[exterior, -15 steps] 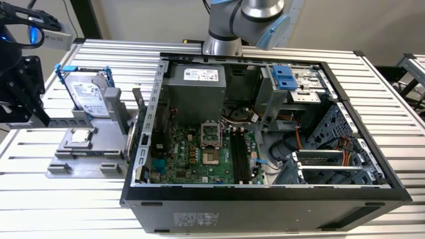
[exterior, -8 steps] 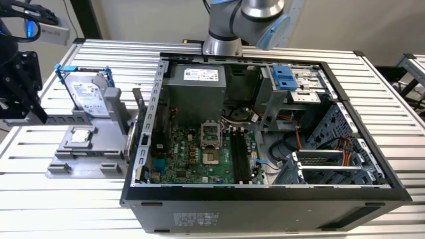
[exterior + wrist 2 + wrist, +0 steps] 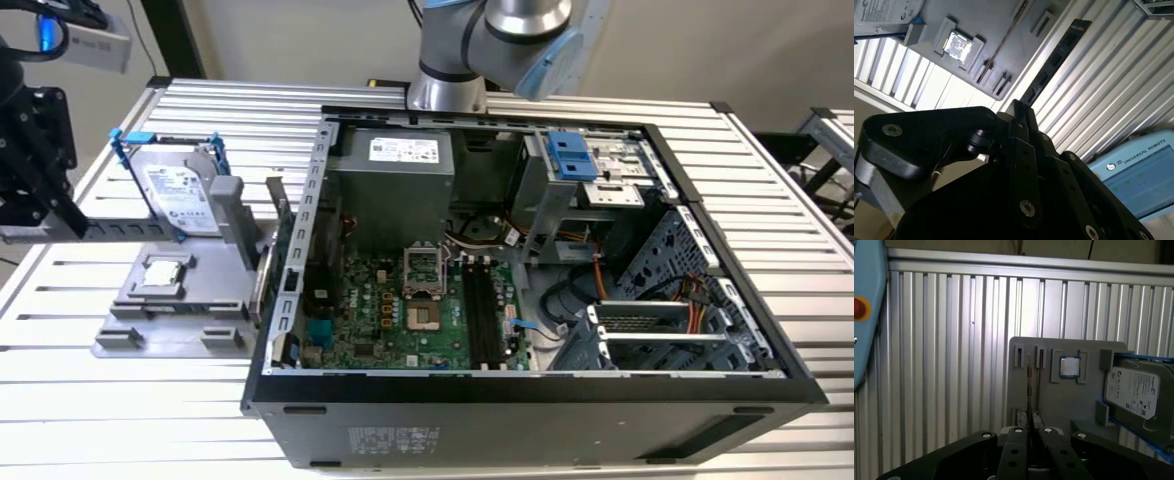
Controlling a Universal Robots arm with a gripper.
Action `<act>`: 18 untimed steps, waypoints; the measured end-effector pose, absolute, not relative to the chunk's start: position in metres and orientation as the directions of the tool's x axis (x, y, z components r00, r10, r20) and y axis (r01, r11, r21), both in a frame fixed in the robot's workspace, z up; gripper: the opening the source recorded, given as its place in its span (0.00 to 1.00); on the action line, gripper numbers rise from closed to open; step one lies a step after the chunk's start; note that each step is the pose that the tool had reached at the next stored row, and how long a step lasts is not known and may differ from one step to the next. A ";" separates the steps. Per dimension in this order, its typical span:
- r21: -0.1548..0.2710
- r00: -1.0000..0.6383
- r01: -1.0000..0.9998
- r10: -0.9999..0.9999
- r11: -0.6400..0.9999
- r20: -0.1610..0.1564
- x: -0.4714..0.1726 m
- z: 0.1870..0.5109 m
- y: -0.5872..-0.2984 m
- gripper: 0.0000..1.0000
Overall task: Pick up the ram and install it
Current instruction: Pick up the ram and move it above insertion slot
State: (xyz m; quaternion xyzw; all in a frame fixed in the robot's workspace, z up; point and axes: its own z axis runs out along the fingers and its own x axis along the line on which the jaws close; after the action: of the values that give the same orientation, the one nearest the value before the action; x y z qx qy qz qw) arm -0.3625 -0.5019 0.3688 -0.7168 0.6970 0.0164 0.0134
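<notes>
The black metal gripper is clamping its fingers together on the long, narrow, dark circuit-board ram stick. The stick is jutting out over the ribbed aluminium table, just beside the slotted edge of the grey plastic holder tray. Beyond, a square silver processor chip is sitting in that tray.
</notes>
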 end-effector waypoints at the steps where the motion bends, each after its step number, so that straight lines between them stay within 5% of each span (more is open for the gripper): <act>1: 0.004 0.028 -1.000 -0.999 -0.028 -0.042 -0.362 0.370 -0.502 0.00; 18: 0.003 0.028 -1.000 -0.999 -0.028 -0.042 -0.362 0.391 -0.502 0.00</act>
State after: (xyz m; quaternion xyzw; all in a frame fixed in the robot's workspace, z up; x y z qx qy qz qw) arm -0.3625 -0.5019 0.3910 -0.7168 0.6969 0.0162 0.0136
